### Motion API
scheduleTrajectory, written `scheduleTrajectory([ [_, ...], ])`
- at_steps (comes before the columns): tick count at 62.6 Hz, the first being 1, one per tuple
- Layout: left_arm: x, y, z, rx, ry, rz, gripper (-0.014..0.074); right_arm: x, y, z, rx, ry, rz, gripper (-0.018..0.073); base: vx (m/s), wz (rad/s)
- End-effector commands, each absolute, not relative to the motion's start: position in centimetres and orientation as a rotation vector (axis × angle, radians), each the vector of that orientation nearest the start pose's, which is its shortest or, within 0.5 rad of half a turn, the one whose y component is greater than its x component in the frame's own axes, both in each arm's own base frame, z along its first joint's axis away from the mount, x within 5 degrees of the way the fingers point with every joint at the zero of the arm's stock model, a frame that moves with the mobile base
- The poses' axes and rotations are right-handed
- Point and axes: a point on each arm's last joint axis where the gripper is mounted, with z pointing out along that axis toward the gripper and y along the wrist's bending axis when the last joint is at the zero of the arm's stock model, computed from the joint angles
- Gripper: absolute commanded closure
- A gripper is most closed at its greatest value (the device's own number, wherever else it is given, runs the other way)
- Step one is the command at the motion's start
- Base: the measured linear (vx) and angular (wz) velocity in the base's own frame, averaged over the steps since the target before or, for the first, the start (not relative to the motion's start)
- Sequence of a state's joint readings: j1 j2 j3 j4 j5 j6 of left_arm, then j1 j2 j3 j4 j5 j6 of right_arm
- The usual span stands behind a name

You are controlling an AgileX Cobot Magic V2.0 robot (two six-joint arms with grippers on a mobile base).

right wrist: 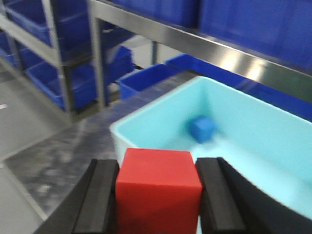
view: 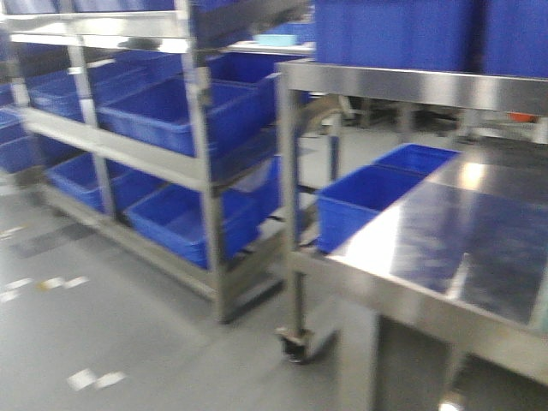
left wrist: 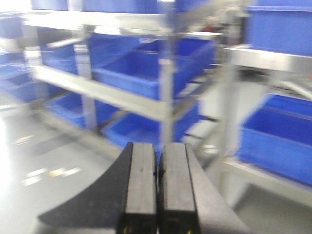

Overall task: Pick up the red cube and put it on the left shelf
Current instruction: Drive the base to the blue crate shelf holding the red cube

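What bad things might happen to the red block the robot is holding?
1. The red cube is pinched only between the pads of the right gripper. If it slips, it might drop into the teal tub beside the blue cube.
2. The left shelf stands across open floor, so a bump on the way might shake the cube loose.
3. That shelf is crowded with blue crates, and the arm might knock one.
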State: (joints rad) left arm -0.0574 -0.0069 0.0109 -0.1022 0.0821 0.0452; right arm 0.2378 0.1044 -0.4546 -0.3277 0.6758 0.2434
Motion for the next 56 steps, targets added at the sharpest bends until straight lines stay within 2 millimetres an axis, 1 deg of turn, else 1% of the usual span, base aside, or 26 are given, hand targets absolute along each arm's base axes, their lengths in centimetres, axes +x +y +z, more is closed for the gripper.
scheduleTrajectory([
  [1,5.61,-0.32,20.33,-0.006,1.492,-0.100,0.0495,3.25,-1.04,31.27,-0.096,1.680,-0.030,0.0499,-0.16,0.95],
  [18,5.61,-0.32,20.33,-0.006,1.492,-0.100,0.0495,3.25,-1.04,31.27,-0.096,1.680,-0.030,0.0499,-0.14,0.96],
  [30,5.61,-0.32,20.33,-0.006,1.492,-0.100,0.0495,3.25,-1.04,31.27,-0.096,1.680,-0.030,0.0499,-0.09,0.77],
  [52,5.61,-0.32,20.33,-0.006,1.492,-0.100,0.0495,3.25,-1.04,31.27,-0.096,1.680,-0.030,0.0499,0.04,0.87],
  [56,5.61,-0.32,20.33,-0.006,1.492,-0.100,0.0495,3.25,-1.04,31.27,-0.096,1.680,-0.030,0.0499,0.12,0.53],
])
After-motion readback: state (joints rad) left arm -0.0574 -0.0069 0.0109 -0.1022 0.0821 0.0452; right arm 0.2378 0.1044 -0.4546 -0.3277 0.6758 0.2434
